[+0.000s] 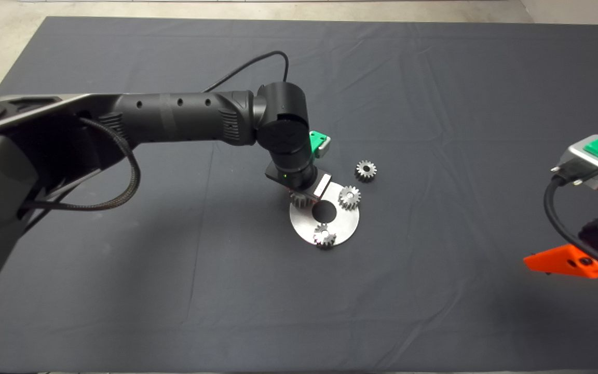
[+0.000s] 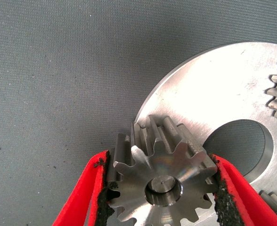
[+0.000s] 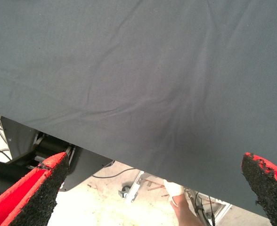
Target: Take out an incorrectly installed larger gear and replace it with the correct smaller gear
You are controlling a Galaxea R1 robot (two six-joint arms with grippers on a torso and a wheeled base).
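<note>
A round metal plate [image 1: 348, 223] with a centre hole lies mid-mat. My left gripper [image 2: 161, 162] is down at the plate's left rim [image 2: 232, 80]. Its two red fingers [image 2: 89, 188] press on either side of the larger gear [image 2: 162, 165], which sits on a pin at the plate's edge. In the head view the wrist hides most of that gear [image 1: 298, 199]. The smaller gear [image 1: 366, 170] lies loose on the mat just beyond the plate. My right gripper [image 1: 563, 262] is open and parked at the mat's right edge.
Two other small gears sit on the plate, one at its right [image 1: 349, 197] and one at its near rim [image 1: 325, 237]. In the right wrist view, the floor, some frame parts and a person's leg [image 3: 183, 212] show beyond the mat's edge.
</note>
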